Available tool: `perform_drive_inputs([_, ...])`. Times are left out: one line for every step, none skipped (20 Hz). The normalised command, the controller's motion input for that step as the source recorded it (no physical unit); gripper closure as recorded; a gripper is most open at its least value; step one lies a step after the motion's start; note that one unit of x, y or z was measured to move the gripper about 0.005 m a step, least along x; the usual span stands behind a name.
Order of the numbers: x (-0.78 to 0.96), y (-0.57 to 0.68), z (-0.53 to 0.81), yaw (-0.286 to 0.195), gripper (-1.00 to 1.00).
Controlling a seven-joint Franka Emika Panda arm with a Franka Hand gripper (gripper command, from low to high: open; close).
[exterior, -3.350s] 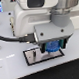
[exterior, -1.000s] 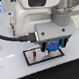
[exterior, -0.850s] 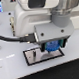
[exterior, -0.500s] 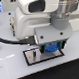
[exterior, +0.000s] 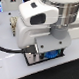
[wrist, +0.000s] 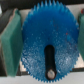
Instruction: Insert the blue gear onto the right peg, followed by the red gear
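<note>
- The gripper clamps the blue gear: one green pad presses each side of the toothed rim, two pads in all.
- One dark peg shows through the gear's centre hole; whether it is the right peg, or how far the gear is seated, cannot be told.
- In the exterior view the blue gear hangs under the wrist at about five o'clock of the picture, over the black-bordered plate.
- Risk: a tilted gear could bind on the peg; letting go early might leave it cocked or tip it off.
- Count: one blue gear, two visible pegs, one plate; no red gear in view.
</note>
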Motion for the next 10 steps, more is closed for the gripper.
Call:
perform_drive_inputs([-0.05,0.19,0.29,0.0,-1.0])
perform_drive_inputs([-0.01,0.18,0.53,0.0,-1.0])
perform_drive_inputs([-0.06,0.19,0.55,0.0,-1.0])
perform_drive_inputs([-0.07,0.22,0.58,0.0,-1.0])
perform_drive_inputs([-0.1,0.25,0.54,0.0,-1.0])
perform_drive_inputs([-0.07,0.24,0.54,0.0,-1.0])
perform_drive_inputs([-0.06,0.2,0.56,0.0,-1.0])
perform_drive_inputs([-0.03,0.2,0.58,0.0,-1.0])
perform_drive_inputs([-0.06,0.2,0.57,0.0,-1.0])
perform_drive_inputs([-0.19,0.2,0.51,0.0,-1.0])
